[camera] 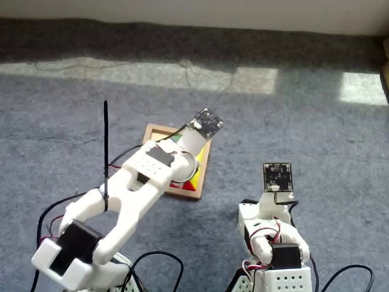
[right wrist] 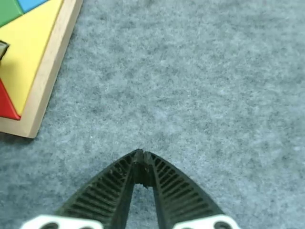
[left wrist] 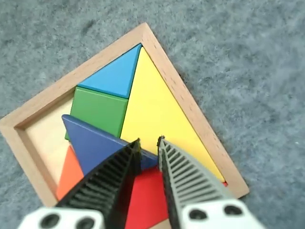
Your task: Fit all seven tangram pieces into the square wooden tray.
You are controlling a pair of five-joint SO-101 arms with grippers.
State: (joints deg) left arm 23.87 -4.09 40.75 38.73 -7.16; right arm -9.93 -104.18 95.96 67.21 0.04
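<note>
While the left gripper (left wrist: 149, 140) is hovering, fingers slightly parted, over the dark blue triangle (left wrist: 93, 140) lying apparently unseated in the tray (left wrist: 183, 100), pressing its corner flat is looking wise; the right gripper (right wrist: 143, 157) is hanging clenched beside the tray.

The left gripper (left wrist: 149, 142) hangs over a square wooden tray (left wrist: 181, 90) on grey carpet (left wrist: 248, 57), its jaws a narrow gap apart. Below the gap lies one corner of a dark blue triangle (left wrist: 93, 143), which overlaps a green square (left wrist: 97, 112). A light blue triangle (left wrist: 114, 74), a large yellow triangle (left wrist: 157, 114), an orange piece (left wrist: 71, 171) and a red piece (left wrist: 147, 195) sit in the tray.
</note>
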